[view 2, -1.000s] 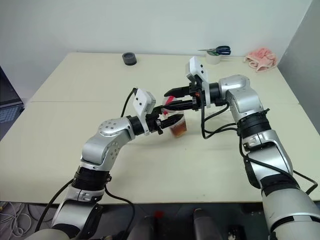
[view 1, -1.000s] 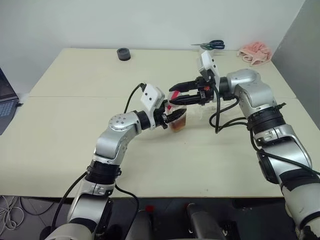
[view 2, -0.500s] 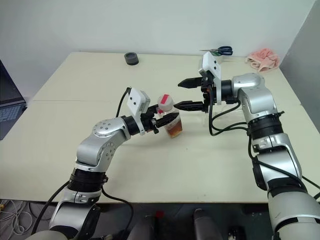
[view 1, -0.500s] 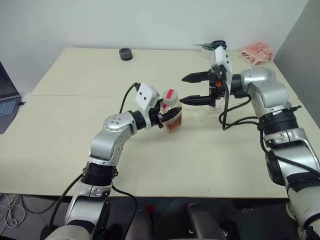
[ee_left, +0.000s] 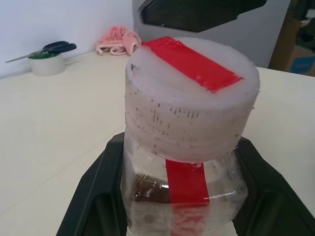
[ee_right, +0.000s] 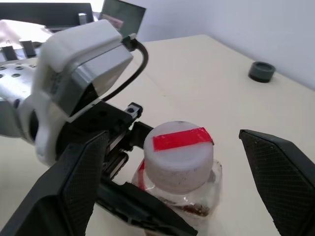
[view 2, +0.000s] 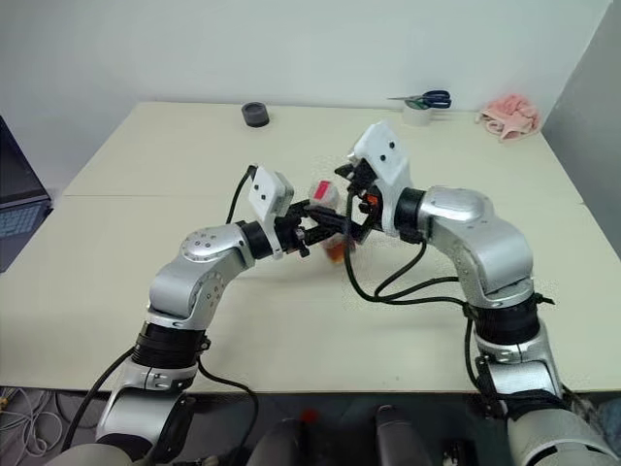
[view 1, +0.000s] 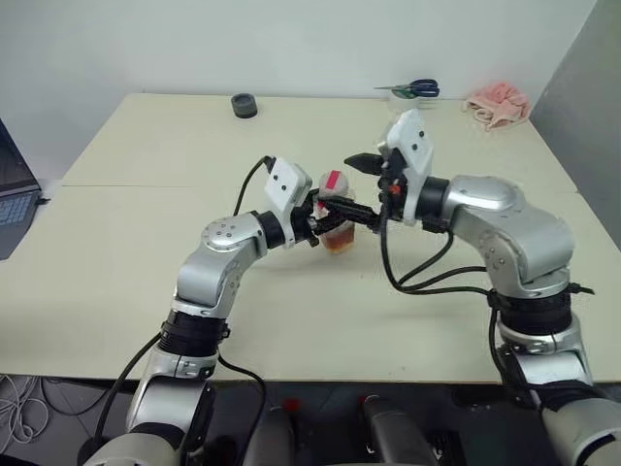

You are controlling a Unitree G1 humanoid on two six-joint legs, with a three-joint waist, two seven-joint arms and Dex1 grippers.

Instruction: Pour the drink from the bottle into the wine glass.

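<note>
The bottle (view 1: 335, 216) is small and clear, with a white cap (ee_left: 191, 93) crossed by a strip of red tape. The reddish-brown drink (view 1: 339, 242) fills its lower part. It stands upright at mid-table with my left gripper (view 1: 325, 219) shut on its body, the black fingers (ee_left: 93, 196) hugging both sides. My right gripper (view 1: 347, 184) is open and reaches in from the right. Its fingers (ee_right: 74, 187) stand wide on either side of the cap (ee_right: 178, 155) without touching it. The wine glass is hidden.
A black round object (view 1: 241, 104) lies at the table's back edge, left of centre. Scissors on a tape roll (view 1: 411, 89) and a pink cloth (view 1: 495, 105) sit at the far right. A laptop (view 1: 10, 194) pokes in at the left edge. A grey panel stands on the right.
My right gripper opened off the cap, drew back to the right, then swung in again with its wrist turned, jaws wide around the cap. The left gripper kept the bottle still.
</note>
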